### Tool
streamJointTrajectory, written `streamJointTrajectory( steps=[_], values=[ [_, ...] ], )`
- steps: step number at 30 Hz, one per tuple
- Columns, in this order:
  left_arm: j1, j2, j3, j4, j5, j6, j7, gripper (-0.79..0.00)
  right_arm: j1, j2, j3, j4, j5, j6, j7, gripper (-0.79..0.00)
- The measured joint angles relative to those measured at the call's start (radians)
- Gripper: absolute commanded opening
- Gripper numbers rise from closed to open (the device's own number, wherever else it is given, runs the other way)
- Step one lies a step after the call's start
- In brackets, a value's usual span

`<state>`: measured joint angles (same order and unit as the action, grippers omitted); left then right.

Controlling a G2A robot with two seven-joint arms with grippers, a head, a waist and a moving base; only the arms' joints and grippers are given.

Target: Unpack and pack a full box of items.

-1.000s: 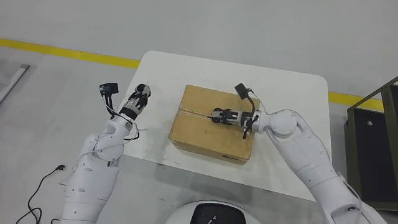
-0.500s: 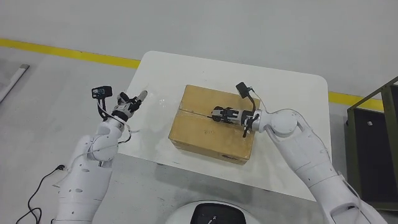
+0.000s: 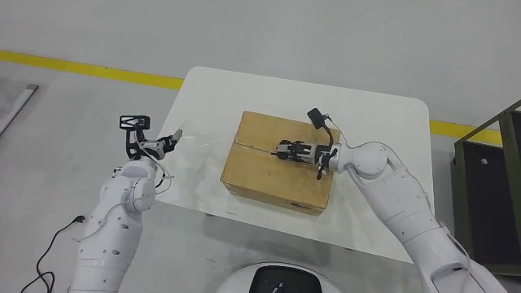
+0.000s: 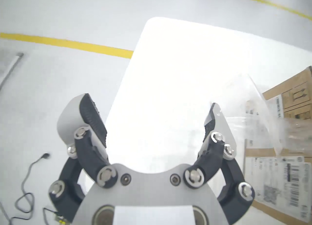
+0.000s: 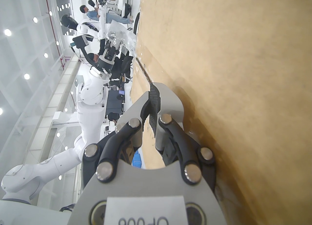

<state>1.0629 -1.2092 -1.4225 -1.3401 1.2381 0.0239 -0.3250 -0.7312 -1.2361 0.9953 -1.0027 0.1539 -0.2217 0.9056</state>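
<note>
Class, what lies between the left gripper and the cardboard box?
Bare white table, plus a clear film hanging from the left gripper toward the cardboard box; the left wrist view shows it.

White table (image 3: 383,122), centre. Yellow floor line (image 3: 81,67), 10 o'clock. Black cable (image 3: 76,220), 8 o'clock. Green rack (image 3: 488,195), 3 o'clock.

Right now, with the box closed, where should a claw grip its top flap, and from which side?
Probably along the centre seam, coming from above: the box lies flat, its side walls offer no lip, and the seam shows a dark gap beside the right claw.
</note>
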Motion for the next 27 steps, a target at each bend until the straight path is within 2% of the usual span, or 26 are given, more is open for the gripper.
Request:
streamJointTrajectory(
  steps=[5, 11, 20, 27],
  values=[
    [-0.006, 0.011, 0.008, -0.004, 0.157, -0.021, -0.018, 0.000, 0.003, -0.002, 0.001, 0.007, 0.000, -0.002, -0.001, -0.785],
    [0.004, 0.018, 0.012, -0.027, 0.249, -0.069, -0.033, 0.000, 0.004, -0.003, 0.003, 0.010, -0.002, 0.000, -0.002, -0.785],
    [0.046, 0.019, -0.006, -0.112, 0.172, -0.140, -0.048, 0.000, 0.004, -0.015, -0.003, -0.068, 0.059, -0.088, 0.003, -0.785],
    [0.056, 0.018, -0.024, -0.135, 0.095, -0.167, -0.060, 0.000, 0.049, -0.059, -0.100, 0.003, 0.063, -0.083, -0.068, -0.785]
  ],
)
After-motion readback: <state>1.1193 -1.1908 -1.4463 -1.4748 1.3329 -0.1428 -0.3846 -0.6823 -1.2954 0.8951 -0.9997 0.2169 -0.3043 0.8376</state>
